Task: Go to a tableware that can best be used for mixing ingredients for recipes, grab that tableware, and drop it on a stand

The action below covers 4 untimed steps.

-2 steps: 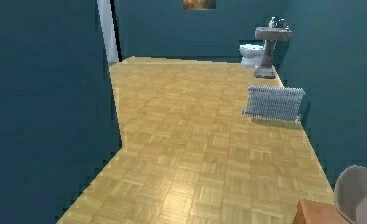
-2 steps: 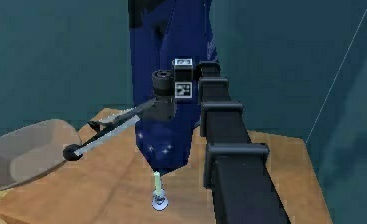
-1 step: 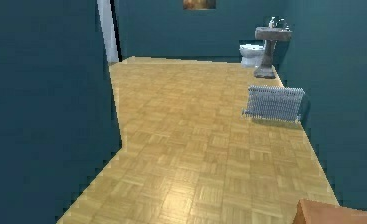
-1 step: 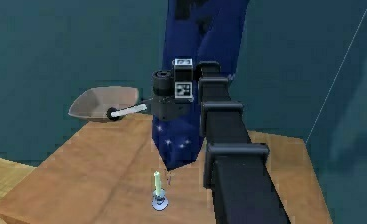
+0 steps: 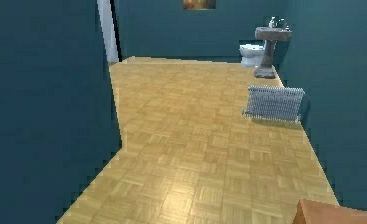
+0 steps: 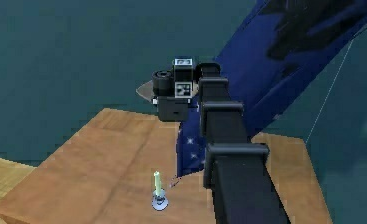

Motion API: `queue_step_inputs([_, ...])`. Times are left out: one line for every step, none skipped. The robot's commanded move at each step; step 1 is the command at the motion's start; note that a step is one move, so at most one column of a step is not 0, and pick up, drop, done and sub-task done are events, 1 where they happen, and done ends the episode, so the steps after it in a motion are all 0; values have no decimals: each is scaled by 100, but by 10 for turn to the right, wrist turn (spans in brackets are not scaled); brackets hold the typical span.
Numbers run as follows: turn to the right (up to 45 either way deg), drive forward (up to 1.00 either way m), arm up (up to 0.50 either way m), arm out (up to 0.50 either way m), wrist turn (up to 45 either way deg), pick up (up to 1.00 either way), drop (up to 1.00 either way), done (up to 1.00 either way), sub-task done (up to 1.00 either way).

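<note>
One step looks left: the drop. Gripper (image 6: 159,96) holds a bowl (image 6: 144,90) near the wooden top (image 6: 91,150); finger state unclear.

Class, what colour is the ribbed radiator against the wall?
The radiator is pale grey-white; the forward view shows it best.

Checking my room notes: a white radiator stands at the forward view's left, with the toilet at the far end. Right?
No. The forward view shows the radiator at its right; the toilet is at the far end.
</note>
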Motion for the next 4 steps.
queue_step_inputs([0, 0, -26, 0, 0, 0, 0, 0, 0])
queue_step_inputs([0, 0, 0, 0, 0, 0, 100, 0, 0])
queue_step_inputs([0, 0, 0, -10, 0, 0, 0, 0, 0])
queue_step_inputs([0, 0, 0, 0, 0, 0, 0, 100, 0])
